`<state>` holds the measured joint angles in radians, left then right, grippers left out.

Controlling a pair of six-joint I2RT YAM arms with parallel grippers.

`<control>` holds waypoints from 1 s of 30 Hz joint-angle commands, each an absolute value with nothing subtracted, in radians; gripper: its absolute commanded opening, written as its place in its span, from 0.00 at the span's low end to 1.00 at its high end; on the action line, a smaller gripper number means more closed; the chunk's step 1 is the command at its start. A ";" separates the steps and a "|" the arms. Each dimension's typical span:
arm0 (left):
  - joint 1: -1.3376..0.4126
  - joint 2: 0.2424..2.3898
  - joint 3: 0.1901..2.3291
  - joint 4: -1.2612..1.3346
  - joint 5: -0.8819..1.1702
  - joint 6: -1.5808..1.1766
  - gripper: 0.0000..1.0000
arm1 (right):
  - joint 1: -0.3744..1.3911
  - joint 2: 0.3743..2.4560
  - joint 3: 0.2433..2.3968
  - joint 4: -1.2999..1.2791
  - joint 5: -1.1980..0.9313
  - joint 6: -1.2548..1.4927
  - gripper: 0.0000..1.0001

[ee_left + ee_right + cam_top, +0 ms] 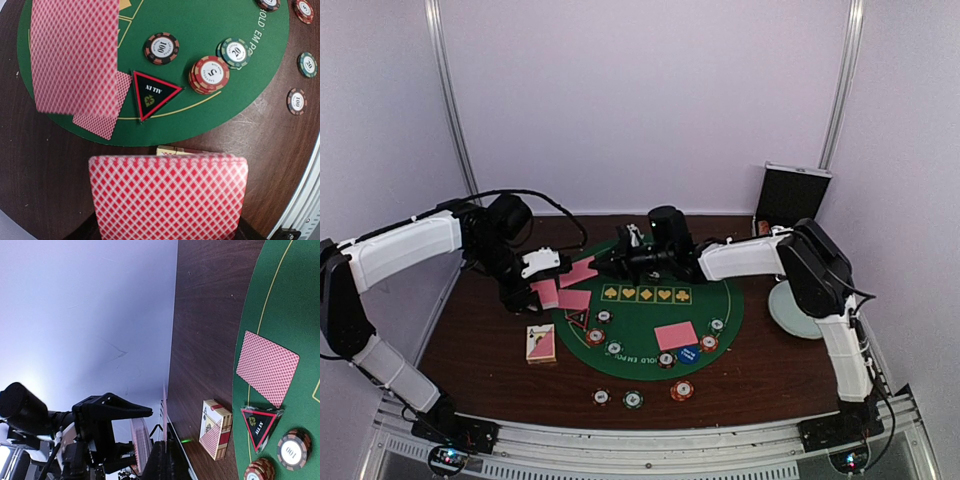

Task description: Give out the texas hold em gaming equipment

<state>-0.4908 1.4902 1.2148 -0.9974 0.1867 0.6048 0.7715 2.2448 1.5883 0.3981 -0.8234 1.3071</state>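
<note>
My left gripper hangs over the mat's left edge, shut on a deck of red-backed cards that hides its fingers. My right gripper reaches in from the right and is shut on a single card, seen edge-on in the right wrist view. In the left wrist view that card hangs blurred above the mat. One card lies face down by the black triangle marker. Another card lies near the blue dealer disc. Chips sit in small stacks on the green mat.
A card box lies on the brown table left of the mat. Three chips sit off the mat toward the front edge. A pale plate and the upright black case stand at the right.
</note>
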 commanded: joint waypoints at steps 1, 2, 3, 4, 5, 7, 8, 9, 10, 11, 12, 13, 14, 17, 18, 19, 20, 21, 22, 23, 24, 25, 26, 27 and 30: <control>-0.491 1.459 1.225 -0.989 0.204 0.611 0.04 | 0.809 2.345 1.728 0.250 -0.796 1.233 0.00; -0.491 1.458 1.224 -0.989 0.203 0.611 0.04 | 0.814 2.366 1.761 0.220 -0.788 1.220 0.00; -0.490 1.458 1.223 -0.990 0.206 0.611 0.04 | 0.819 2.386 1.800 0.195 -0.778 1.208 0.00; -0.491 1.457 1.223 -0.990 0.207 0.610 0.04 | 0.824 2.404 1.827 0.172 -0.770 1.197 0.00; -0.491 1.457 1.223 -0.990 0.208 0.610 0.04 | 0.826 2.424 1.856 0.152 -0.763 1.191 0.00; -0.491 1.456 1.223 -0.990 0.210 0.610 0.04 | 0.830 2.464 1.911 0.117 -0.753 1.177 0.00; -0.490 1.458 1.223 -0.989 0.211 0.610 0.04 | 0.832 2.481 1.939 0.100 -0.748 1.172 0.00; -0.491 1.457 1.223 -0.989 0.212 0.610 0.04 | 0.833 2.501 1.966 0.081 -0.744 1.165 0.00; -0.490 1.457 1.224 -0.989 0.212 0.609 0.04 | 0.834 2.520 1.992 0.065 -0.740 1.158 0.00; -0.490 1.457 1.224 -0.989 0.214 0.608 0.04 | 0.836 2.536 2.014 0.049 -0.734 1.150 0.00; -0.491 1.457 1.224 -0.989 0.214 0.609 0.04 | 0.836 2.551 2.036 0.031 -0.726 1.142 0.00; -0.490 1.457 1.224 -0.989 0.215 0.609 0.04 | 0.835 2.564 2.056 0.014 -0.718 1.128 0.00; -0.491 1.456 1.223 -0.990 0.216 0.608 0.04 | 0.834 2.576 2.073 -0.003 -0.708 1.116 0.00; -0.491 1.455 1.221 -0.989 0.218 0.607 0.04 | 0.832 2.606 2.121 -0.066 -0.679 1.081 0.00; -0.490 1.456 1.220 -0.989 0.218 0.608 0.04 | 0.830 2.613 2.133 -0.082 -0.669 1.071 0.00; -0.491 1.454 1.217 -0.989 0.218 0.608 0.04 | 0.828 2.619 2.142 -0.093 -0.661 1.063 0.00; -0.491 1.453 1.217 -0.990 0.219 0.607 0.04 | 0.826 2.627 2.151 -0.102 -0.655 1.058 0.00; -0.491 1.452 1.215 -0.989 0.218 0.607 0.04 | 0.824 2.635 2.159 -0.112 -0.650 1.054 0.00; -0.491 1.452 1.215 -0.989 0.219 0.607 0.04 | 0.822 2.641 2.166 -0.122 -0.646 1.048 0.00; -0.490 1.452 1.214 -0.991 0.218 0.607 0.04 | 0.819 2.645 2.173 -0.133 -0.642 1.042 0.00; -0.490 1.451 1.213 -0.990 0.218 0.607 0.04 | 0.818 2.647 2.178 -0.141 -0.639 1.038 0.00; -0.490 1.452 1.213 -0.990 0.219 0.607 0.04 | 0.816 2.651 2.181 -0.144 -0.639 1.036 0.01; -0.490 1.452 1.213 -0.990 0.220 0.607 0.04 | 0.813 2.652 2.183 -0.148 -0.642 1.031 0.08; -0.490 1.452 1.213 -0.990 0.221 0.607 0.04 | 0.812 2.648 2.185 -0.155 -0.643 1.026 0.14; -0.491 1.453 1.213 -0.989 0.221 0.606 0.04 | 0.809 2.624 2.176 -0.175 -0.638 0.999 0.27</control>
